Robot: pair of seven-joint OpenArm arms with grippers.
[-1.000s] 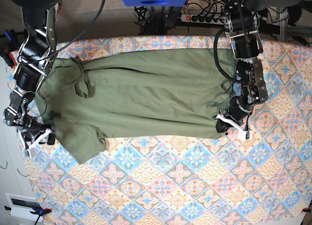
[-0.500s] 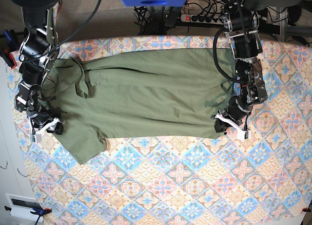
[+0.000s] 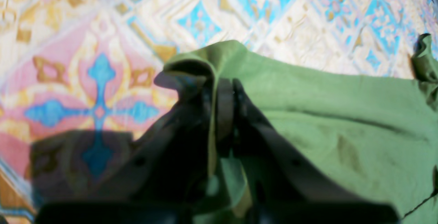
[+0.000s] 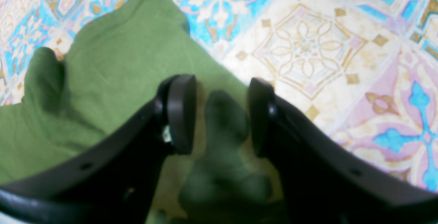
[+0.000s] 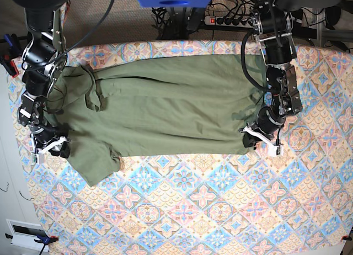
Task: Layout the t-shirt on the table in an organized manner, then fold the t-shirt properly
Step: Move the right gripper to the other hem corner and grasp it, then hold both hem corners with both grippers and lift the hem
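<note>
Left claw (image 3: 220,111) is pinched tight on the tee's (image 5: 165,109) hem corner, fabric bunched between its fingers. My right claw (image 4: 219,114) stands parted over the sleeve edge; only flat, shadowed cloth shows between the pads (image 4: 181,111), though blur hides any contact. I see the tee spread wide across the table (image 5: 220,211).

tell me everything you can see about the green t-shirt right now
The t-shirt is plain olive green, soft woven-looking fabric, lying mostly flat and lengthwise across the patterned table, with shallow wrinkles. One sleeve juts toward the near edge; the collar end is rumpled and partly folded over. The left hand is shut on a pinched fold at the hem corner. The right hand stands open over the sleeve edge, flat, shadowed cloth below its fingers.
</note>
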